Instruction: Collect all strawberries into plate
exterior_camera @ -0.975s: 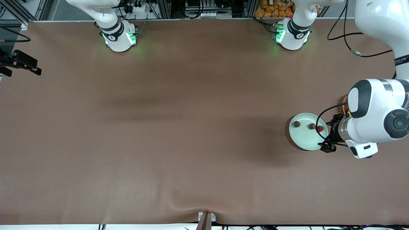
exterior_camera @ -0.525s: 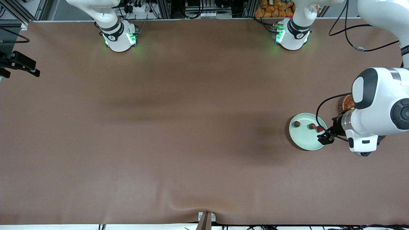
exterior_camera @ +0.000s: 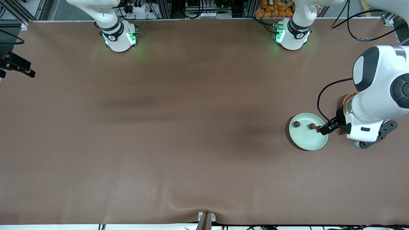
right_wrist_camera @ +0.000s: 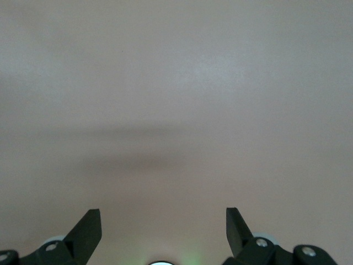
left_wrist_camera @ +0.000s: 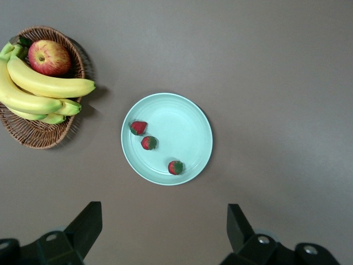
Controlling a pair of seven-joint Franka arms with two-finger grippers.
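All three strawberries [left_wrist_camera: 148,143] sit in the plate [left_wrist_camera: 190,116]; my left gripper [left_wrist_camera: 164,234] has lifted away empty, jaws open; right gripper [right_wrist_camera: 163,234] waits, open.

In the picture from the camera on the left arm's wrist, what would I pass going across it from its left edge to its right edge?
Wicker basket holding an apple and bananas → pale green plate carrying three strawberries → bare brown table.

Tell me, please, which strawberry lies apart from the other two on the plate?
The strawberry by the plate's rim; the other two lie close together, nearer the basket.
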